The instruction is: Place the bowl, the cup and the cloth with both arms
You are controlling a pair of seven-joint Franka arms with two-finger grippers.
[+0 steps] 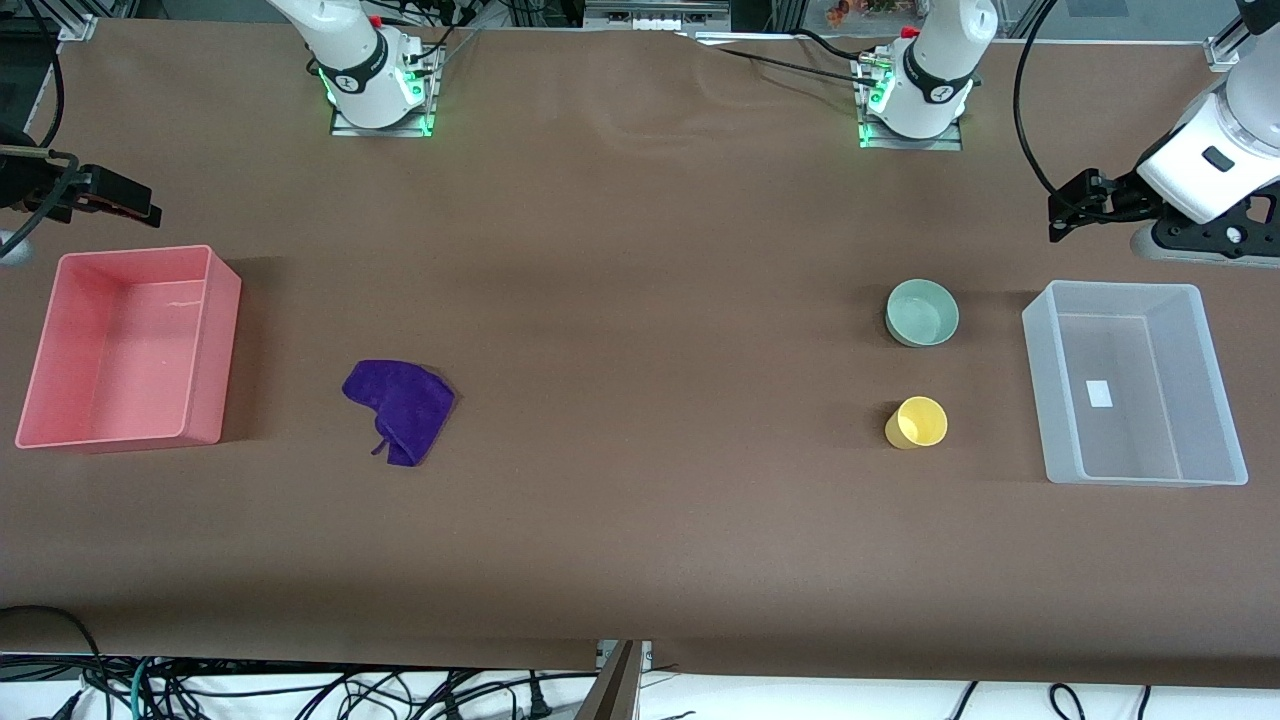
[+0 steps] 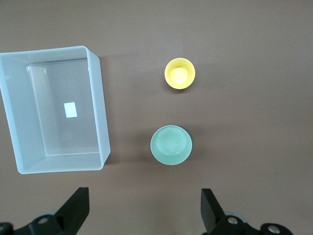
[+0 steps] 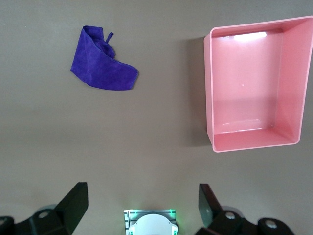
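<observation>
Brown table [image 1: 640,300] edges crop both parted claws: left claw [image 2: 145,210], right claw [image 3: 142,208].

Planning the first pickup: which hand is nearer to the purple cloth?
Right. The right hand hangs open near the pink bin, at the cloth's end; the left hand hangs open near the clear bin, at the table's left-arm end.

Soft purple fabric cloth [image 1: 400,407], glossy plastic cup [image 1: 917,422], smooth bowl [image 1: 922,312], matt brown table [image 1: 640,500]
</observation>
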